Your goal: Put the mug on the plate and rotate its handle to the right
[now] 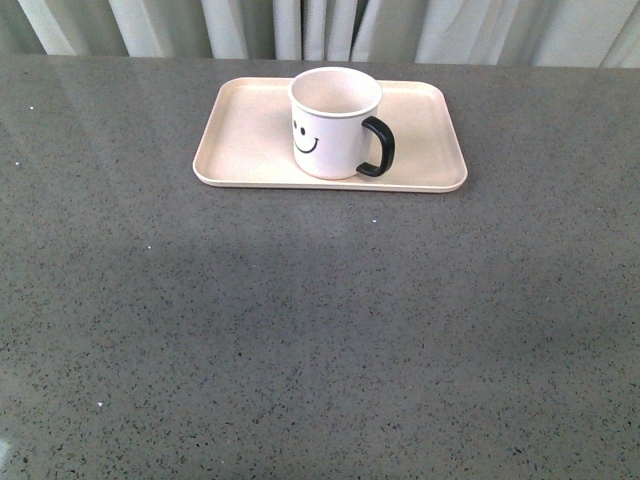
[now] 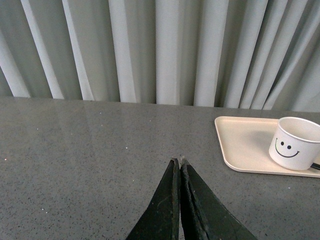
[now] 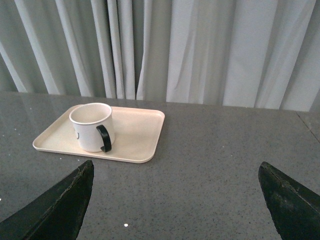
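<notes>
The white mug [image 1: 330, 130] with a black smiley face stands upright on the pale pink-beige plate [image 1: 250, 150] at the far middle of the table. Its black handle [image 1: 378, 147] points to the right in the front view. Neither arm shows in the front view. In the left wrist view my left gripper [image 2: 179, 161] is shut with nothing in it, well back from the plate [image 2: 245, 145] and mug [image 2: 295, 143]. In the right wrist view my right gripper [image 3: 175, 172] stands wide open and empty, apart from the mug [image 3: 91, 126], handle [image 3: 104, 138] and plate [image 3: 140, 135].
The grey speckled table [image 1: 320, 340] stretches from the plate to the near edge. Pale pleated curtains [image 1: 320, 25] hang just behind the table's far edge.
</notes>
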{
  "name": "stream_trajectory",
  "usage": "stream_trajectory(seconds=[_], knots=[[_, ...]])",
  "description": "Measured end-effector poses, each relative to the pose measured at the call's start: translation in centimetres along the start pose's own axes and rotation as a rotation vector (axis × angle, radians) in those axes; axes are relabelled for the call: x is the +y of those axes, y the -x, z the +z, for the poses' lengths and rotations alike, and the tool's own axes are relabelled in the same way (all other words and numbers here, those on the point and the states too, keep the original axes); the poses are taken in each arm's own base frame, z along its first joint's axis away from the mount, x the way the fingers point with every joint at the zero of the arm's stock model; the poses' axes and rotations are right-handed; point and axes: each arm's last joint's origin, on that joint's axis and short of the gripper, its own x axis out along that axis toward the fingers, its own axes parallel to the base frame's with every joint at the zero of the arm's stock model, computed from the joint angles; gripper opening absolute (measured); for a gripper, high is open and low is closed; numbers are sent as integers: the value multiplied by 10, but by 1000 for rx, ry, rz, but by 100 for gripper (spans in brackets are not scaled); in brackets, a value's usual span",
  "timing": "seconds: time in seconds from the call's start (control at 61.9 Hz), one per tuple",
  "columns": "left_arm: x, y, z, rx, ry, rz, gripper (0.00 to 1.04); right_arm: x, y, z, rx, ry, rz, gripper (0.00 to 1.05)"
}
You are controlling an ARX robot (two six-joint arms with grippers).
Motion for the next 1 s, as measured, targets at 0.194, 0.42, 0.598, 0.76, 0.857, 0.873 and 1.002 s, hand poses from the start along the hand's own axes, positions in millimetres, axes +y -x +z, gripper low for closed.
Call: stream_trajectory(seconds=[0.194, 0.42, 0.598, 0.76, 0.857, 0.873, 1.002], knots=[[0, 0, 0, 0, 0, 0, 47, 0, 0, 0, 0, 0, 0, 96], [0, 0, 0, -1, 0, 1, 90, 0, -1, 0, 184, 21, 132, 96], [0, 0, 0, -1, 0, 0, 95, -16, -30, 34, 516, -43, 355, 96], [0, 0, 0, -1, 0, 0, 96, -27, -96, 85, 393, 33, 329, 96], [0, 0, 0, -1, 0, 0, 95, -21, -140, 92, 404, 32, 317, 96], [0, 0, 0, -1, 0, 0, 96, -18, -150, 92, 413, 29, 313, 96], [0, 0, 0, -1, 0, 0, 96, 2, -215, 83, 501, 3, 301, 96]])
